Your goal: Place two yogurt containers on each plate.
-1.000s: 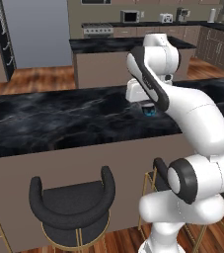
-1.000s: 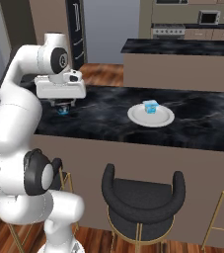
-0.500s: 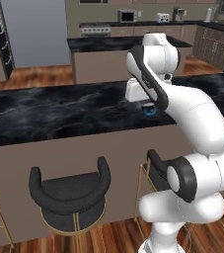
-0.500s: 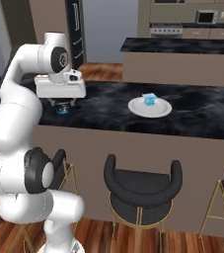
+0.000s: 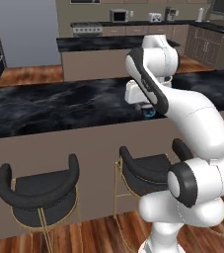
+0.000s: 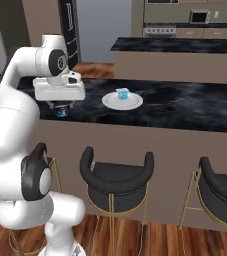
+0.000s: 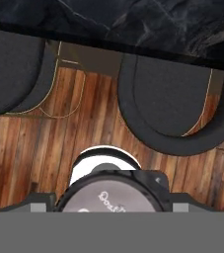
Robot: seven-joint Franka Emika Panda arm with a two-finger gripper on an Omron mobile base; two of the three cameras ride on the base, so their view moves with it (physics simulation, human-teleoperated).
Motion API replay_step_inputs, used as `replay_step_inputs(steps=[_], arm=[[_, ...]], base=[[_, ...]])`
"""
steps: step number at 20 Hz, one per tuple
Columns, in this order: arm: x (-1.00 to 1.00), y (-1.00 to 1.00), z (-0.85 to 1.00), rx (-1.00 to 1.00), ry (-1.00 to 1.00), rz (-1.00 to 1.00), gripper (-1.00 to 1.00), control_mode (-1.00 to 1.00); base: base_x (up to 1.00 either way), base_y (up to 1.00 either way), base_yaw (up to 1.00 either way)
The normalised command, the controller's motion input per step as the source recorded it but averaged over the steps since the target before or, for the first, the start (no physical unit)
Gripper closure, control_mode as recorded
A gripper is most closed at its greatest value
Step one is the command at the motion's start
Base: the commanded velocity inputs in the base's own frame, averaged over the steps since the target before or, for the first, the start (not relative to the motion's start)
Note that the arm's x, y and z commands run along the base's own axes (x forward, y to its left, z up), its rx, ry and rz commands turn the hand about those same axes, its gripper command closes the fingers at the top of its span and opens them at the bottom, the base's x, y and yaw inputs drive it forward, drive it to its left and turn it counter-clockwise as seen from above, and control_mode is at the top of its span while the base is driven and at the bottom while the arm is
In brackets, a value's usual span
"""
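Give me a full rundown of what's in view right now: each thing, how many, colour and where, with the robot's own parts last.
Round white plates: two, white, on the black marble counter, to the arm's right.
Light blue yogurt cup with a white top: one, standing on the plate nearer the arm.
Second light blue yogurt cup: one, between the gripper's fingers, just above the counter's front edge.
Black marble counter: one long bar, beige front.
Black curved-back bar stools with gold legs: at least two, on the wood floor in front of the counter.
Second black-topped island: one, behind the bar.
Microwave: one, silver, on the back counter.
Gripper: one, dark fingers closed around the blue cup.
Arm: one, white with dark joints.
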Motion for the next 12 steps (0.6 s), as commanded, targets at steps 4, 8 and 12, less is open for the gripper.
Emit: replay_step_inputs(steps=[4,8,12], arm=[[0.00,0.00,0.00,0.00,0.00,0.00,1.00,1.00],[0.00,0.00,0.00,0.00,0.00,0.00,1.00,1.00],[0.00,0.00,0.00,0.00,0.00,0.00,1.00,1.00]], base=[[0.06,-0.95,0.00],[0.05,-0.58,0.00],[0.20,-0.12,0.00]])
